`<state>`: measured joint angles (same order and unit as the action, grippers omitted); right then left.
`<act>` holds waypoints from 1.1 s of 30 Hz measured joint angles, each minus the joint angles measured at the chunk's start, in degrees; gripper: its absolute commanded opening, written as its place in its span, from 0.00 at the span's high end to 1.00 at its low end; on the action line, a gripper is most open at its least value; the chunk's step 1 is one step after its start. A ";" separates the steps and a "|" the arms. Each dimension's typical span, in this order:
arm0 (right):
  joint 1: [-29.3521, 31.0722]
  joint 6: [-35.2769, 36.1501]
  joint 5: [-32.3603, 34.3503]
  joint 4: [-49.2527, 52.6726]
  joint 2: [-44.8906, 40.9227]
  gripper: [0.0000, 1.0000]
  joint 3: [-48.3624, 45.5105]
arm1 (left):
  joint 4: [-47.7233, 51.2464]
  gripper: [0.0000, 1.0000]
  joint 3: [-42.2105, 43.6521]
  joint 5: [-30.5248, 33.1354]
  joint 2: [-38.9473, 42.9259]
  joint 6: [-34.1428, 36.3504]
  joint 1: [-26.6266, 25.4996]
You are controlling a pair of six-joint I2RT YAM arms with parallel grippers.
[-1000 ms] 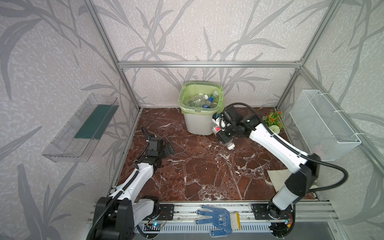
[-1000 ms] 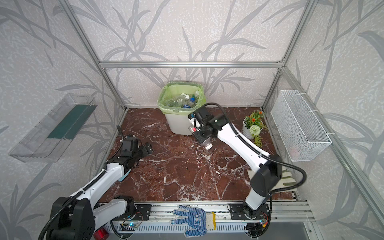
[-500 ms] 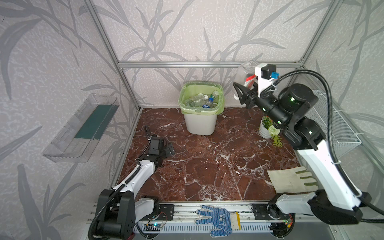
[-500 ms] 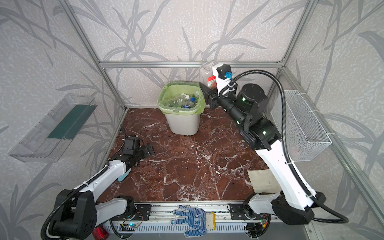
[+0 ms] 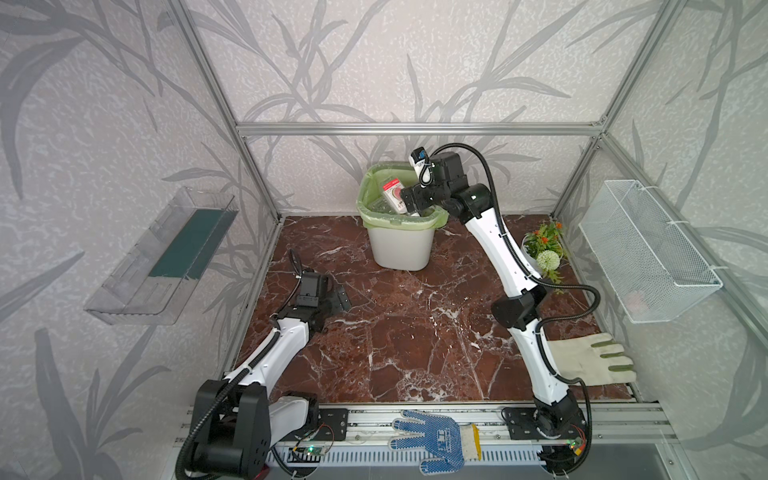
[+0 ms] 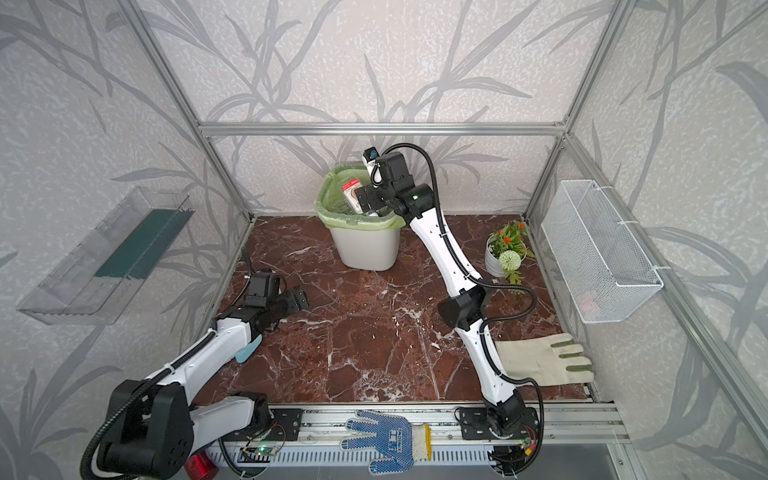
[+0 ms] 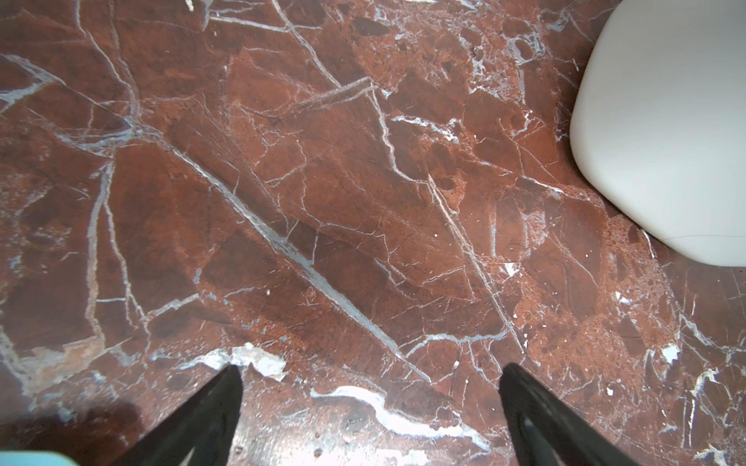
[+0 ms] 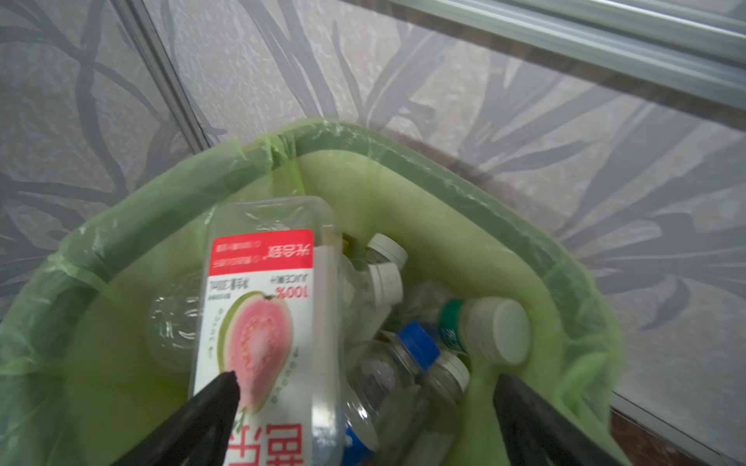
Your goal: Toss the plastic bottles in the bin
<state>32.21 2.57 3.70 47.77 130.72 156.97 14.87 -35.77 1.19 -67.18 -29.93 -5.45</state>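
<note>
The bin [image 5: 400,249] [image 6: 365,249], white with a light green bag, stands at the back of the marble floor. My right gripper [image 5: 409,203] [image 6: 365,201] [image 8: 367,377] hangs over its mouth, open. A clear plastic bottle with a red and white guava label [image 5: 392,194] [image 6: 351,193] [image 8: 262,306] lies loose in the bin, beside one of the fingers. Under it lie several more clear bottles, one with a white cap [image 8: 500,331], one with a blue cap [image 8: 418,343]. My left gripper [image 5: 334,293] [image 6: 297,299] [image 7: 372,368] is open and empty, low over the floor at the left.
A flower pot [image 5: 540,249] stands at the right of the bin. A wire basket [image 5: 648,253] hangs on the right wall and a clear tray [image 5: 166,253] on the left wall. A white glove [image 5: 590,361] and a blue glove [image 5: 436,440] lie at the front.
My right arm lifted the labelled bottle from the floor in front of the bin, swung high and came down over the bin. Its jaws opened and let the bottle go. The left arm stayed put.
</note>
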 measured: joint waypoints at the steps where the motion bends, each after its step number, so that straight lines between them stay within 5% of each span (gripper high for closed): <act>1: -0.15 0.00 0.63 -2.23 -5.20 0.01 -6.21 | 0.15 0.01 -0.09 0.04 0.15 0.00 0.00; 4: -0.04 -0.02 1.33 -11.19 -21.92 0.01 -23.26 | 0.33 0.01 -0.07 0.04 0.85 -0.02 0.00; 9: -0.11 0.09 2.49 -21.64 -38.66 0.01 -33.11 | 0.26 0.01 -0.07 0.04 1.51 -0.02 0.00; 16: -6.05 -0.79 2.97 -28.13 -47.56 0.01 -52.68 | -0.15 0.01 -0.07 0.24 1.46 -0.24 0.00; 24: -17.31 -1.31 -1.31 -36.50 -58.80 0.01 -96.87 | -1.20 0.01 -0.04 3.28 3.37 -0.50 0.00; 29: -24.79 -0.74 -2.23 -50.95 -68.54 0.01 -121.77 | -3.39 0.01 0.79 6.60 6.01 -0.07 0.00; 33: -27.56 -0.63 -3.17 -63.32 -67.56 0.01 -133.48 | -4.17 0.01 1.14 9.11 6.51 0.37 0.00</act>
<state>4.64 1.93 0.54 -15.55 63.16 23.49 10.70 -34.63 10.31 -60.66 -29.56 -5.45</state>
